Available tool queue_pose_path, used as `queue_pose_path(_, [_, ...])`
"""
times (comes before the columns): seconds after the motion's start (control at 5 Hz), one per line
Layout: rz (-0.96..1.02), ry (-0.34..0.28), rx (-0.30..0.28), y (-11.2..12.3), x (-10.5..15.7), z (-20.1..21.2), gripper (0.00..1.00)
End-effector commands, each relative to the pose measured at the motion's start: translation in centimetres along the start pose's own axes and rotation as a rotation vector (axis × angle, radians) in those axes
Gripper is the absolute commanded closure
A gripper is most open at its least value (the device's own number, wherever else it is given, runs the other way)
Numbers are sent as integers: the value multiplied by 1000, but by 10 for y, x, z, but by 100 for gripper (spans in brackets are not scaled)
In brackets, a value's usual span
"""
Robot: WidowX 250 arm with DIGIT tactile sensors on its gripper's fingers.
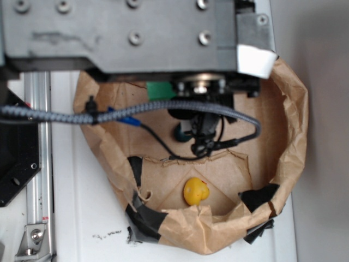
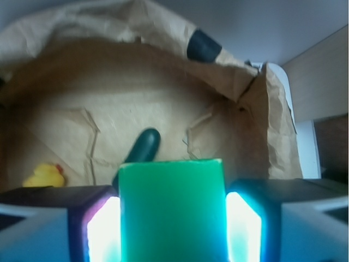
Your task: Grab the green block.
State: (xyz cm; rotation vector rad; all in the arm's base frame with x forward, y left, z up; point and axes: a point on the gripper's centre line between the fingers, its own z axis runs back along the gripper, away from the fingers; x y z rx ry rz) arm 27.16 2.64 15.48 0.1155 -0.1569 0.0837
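I saw the crumpled brown paper bin (image 1: 289,131), patched with black tape (image 1: 143,215), walling in the whole work area on the white table (image 1: 82,218); the arm's grey housing (image 1: 120,27) covered the top of the exterior view, a braided cable (image 1: 65,115) running across from the left; in the wrist view the gripper (image 2: 172,224) was pinching the green block (image 2: 172,210), both lit pads (image 2: 103,229) pressed against its sides; in the exterior view only a corner of the block (image 1: 161,90) showed under the arm; beyond it lay a dark green capsule (image 2: 143,146), tilted on the paper floor; smallest, a yellow rubber duck (image 1: 196,191) sat well apart, near the bin's front wall.
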Motion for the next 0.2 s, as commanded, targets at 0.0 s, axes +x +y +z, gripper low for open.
queue_pose_path(0.0, [5,-125,-17,-14,4,14,100])
